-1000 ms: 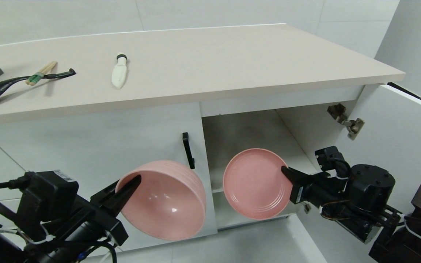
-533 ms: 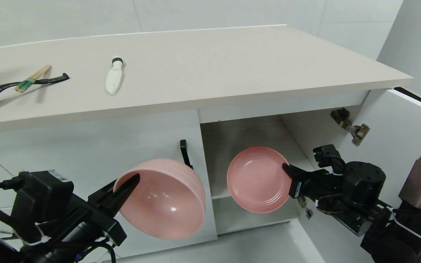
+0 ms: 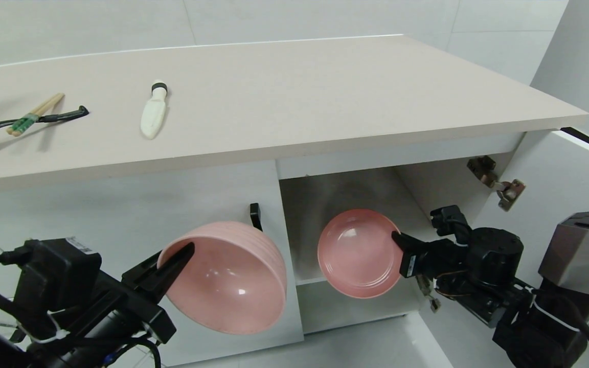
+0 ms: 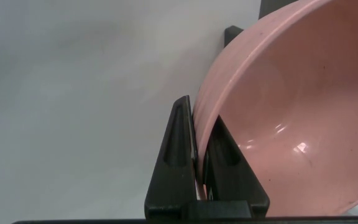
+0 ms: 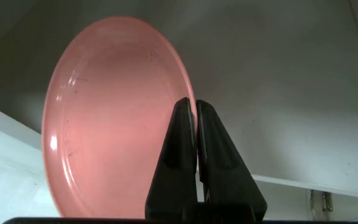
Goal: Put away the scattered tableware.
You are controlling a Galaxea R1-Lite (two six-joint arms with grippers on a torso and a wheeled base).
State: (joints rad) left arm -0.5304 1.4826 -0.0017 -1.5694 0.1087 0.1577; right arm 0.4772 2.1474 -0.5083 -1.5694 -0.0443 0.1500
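We held the plate (image 3: 358, 253) on edge, right tool (image 3: 395, 236) clenched on its rim, at the open cabinet (image 3: 427, 179) mouth, presumably for slim entry. The left tool (image 3: 188, 249) grasped the bowl (image 3: 228, 278) rim, before the closed door (image 3: 120, 214).

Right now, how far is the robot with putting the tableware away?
Done: the cabinet door is open; nothing looks stored yet. In hand: right jaws pinch the plate at the open cabinet, left jaws pinch the bowl. Left: chopsticks, black ladle and white utensil lie on the counter.
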